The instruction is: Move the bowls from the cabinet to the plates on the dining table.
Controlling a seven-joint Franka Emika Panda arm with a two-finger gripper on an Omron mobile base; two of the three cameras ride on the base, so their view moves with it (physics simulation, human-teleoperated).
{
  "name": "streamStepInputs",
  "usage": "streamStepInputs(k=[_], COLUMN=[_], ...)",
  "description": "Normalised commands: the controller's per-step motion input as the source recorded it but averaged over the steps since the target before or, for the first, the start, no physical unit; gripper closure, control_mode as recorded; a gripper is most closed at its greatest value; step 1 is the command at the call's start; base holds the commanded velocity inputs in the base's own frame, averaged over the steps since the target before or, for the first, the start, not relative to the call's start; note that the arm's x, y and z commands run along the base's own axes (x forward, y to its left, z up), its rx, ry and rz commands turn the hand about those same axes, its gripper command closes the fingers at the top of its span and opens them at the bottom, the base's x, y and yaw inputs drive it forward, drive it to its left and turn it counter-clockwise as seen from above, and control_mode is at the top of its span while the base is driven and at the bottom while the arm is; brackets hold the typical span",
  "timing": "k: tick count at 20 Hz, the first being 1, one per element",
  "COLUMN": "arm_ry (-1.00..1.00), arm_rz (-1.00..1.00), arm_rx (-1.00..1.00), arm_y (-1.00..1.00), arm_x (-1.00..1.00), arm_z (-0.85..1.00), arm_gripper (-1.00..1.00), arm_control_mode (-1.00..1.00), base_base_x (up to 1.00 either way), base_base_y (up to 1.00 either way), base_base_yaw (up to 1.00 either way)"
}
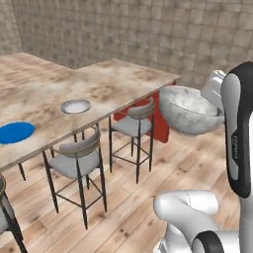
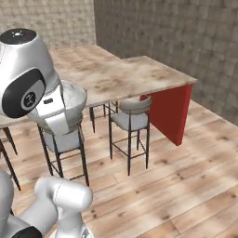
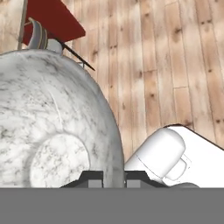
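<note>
The grey-white marbled bowl [image 3: 52,127] is held by its rim in the closed claw [image 3: 113,178] above the wooden floor [image 1: 163,168] (beside the table [image 1: 99,84], where the blue plate [image 1: 15,132] and grey plate [image 1: 75,106] are set).

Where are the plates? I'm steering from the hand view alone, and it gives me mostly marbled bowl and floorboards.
Observer: The left base view has both on the dining table: the blue plate at the far left, the grey plate further along.
Operator: Anything on them?
Observer: No, both are bare.
Operator: What's between us and them?
Observer: Chairs stand along the table's near edge. The marbled bowl, pinched at its rim by the gripper, hangs over the floor, short of the table.
</note>
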Motion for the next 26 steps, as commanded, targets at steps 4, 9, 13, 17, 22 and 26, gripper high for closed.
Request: streamStepInputs(k=[4, 9, 13, 17, 22, 26], arm_ry=[0.00, 0.00, 0.00, 0.00, 0.00, 0.00], arm_rz=[0.00, 0.00, 0.00, 0.00, 0.00, 0.00], arm_rx=[0.00, 0.00, 0.00, 0.00, 0.00, 0.00], arm_y=[0.00, 0.00, 0.00, 0.00, 0.00, 0.00], arm_x=[0.00, 0.00, 0.00, 0.00, 0.00, 0.00], arm_z=[0.00, 0.00, 0.00, 0.00, 0.00, 0.00], arm_gripper=[1.00, 1.00, 1.00, 1.00, 1.00, 1.00], arm_control_mode=[1.00, 1.00, 1.00, 1.00, 1.00, 1.00], base_base_x=[0.55, 0.51, 0.55, 0.87, 1.00, 1.00], base_base_y=[0.07, 0.08, 0.03, -0.21, -0.53, -0.62], base_base_yaw=[0.74, 0.73, 0.69, 0.47, 0.24, 0.13])
